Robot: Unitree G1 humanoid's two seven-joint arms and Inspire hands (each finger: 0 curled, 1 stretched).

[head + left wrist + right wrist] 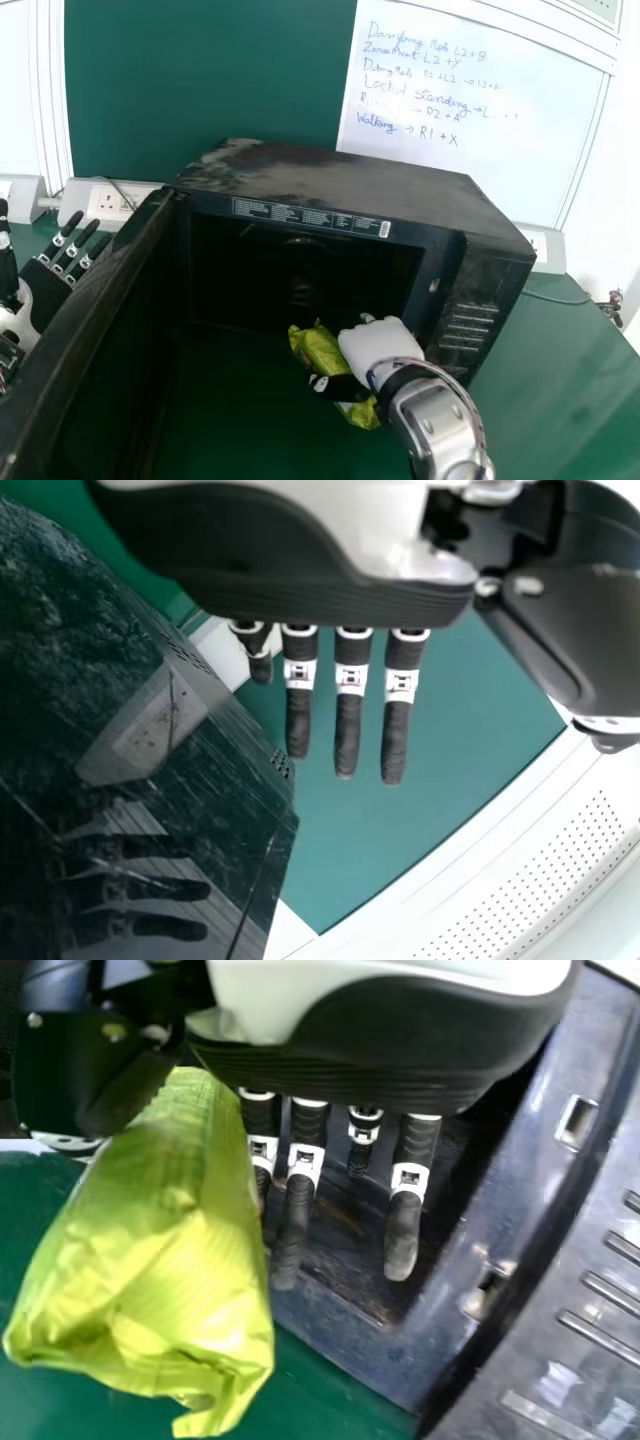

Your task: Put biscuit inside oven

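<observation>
Before the open mouth of the oven (pixel 330 185), the packet (pixel 316 348) of biscuit is held slantwise by the right robot hand (pixel 378 345), pinched between the thumb on one side and the fingers on the other. Whether one end has already passed over the sill, I cannot tell. The left robot hand (pixel 347 730) is open, with straight fingers, near the oven's open door (pixel 80 330). By my judgement the packet is light, so its weight should give little trouble. The wrapper looks thin, shiny and creased in the right wrist view, therefore it may be slippery and give way under the thumb, while the biscuits inside are probably stiff but easy to break. A gentle, even grip across the middle of the body seems best; the crumpled end (pixel 205 1415) would be a poor place to hold, because such loose film can fold or tear, and the packet may then swing. As the long part stands free from the fingers, it could turn in the pinch if it touches the oven's frame (pixel 400 1360). It would be wise to keep it level, go in slowly, and release only when it is supported from below.
</observation>
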